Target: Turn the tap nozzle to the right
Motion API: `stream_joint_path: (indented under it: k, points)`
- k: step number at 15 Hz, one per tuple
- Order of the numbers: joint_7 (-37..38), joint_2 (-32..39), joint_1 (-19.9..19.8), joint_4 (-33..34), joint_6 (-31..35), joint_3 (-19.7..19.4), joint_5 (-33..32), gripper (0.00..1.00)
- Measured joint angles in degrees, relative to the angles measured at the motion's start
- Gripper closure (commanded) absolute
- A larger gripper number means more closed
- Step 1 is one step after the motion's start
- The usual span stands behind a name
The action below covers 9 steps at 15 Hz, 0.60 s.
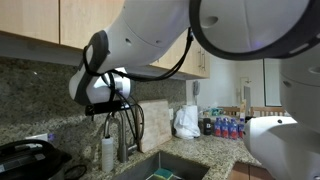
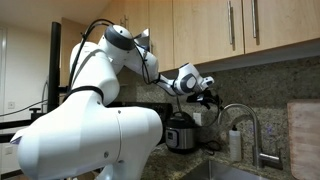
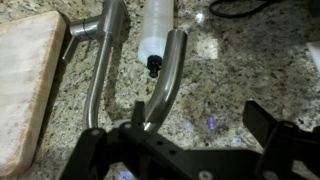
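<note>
The soap bottle stands on the speckled tabletop in an exterior view. The tap goes up just beside the soap bottle, at the back of the sink, so its water can fall in. The tool hangs above the soap bottle, over the top of the tap. I think it is up there because the high bend is the easy part to push. From here I cannot tell how its fingers stand.

In an exterior view from elsewhere, the tap makes a tall arch over the soap bottle, with its tip pointing down. The tool is higher than the soap bottle and off to one side, near the arch. I cannot see it touching. A dark cooker sits on the tabletop near the soap bottle.

The wrist view looks down. The soap bottle lies at the top, and the pipe of the tap runs just beside it, down toward the tool. The tool's fingers are spread wide and hold nothing. The pipe comes in between them, so I think they are spread to fit around it. A wooden board lies near the soap bottle. The tap is not yet turned. The soap bottle is so close that a push could knock it over
</note>
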Motion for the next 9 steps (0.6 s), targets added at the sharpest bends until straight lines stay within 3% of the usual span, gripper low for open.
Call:
stream_joint_path:
  k: [4,9]
  points:
    - [10.1,-3.3,0.0,0.0,-1.5,-0.2,-11.8,0.00]
    - [16.3,-7.9,1.3,-0.3,-4.7,-0.9,-19.2,0.00]
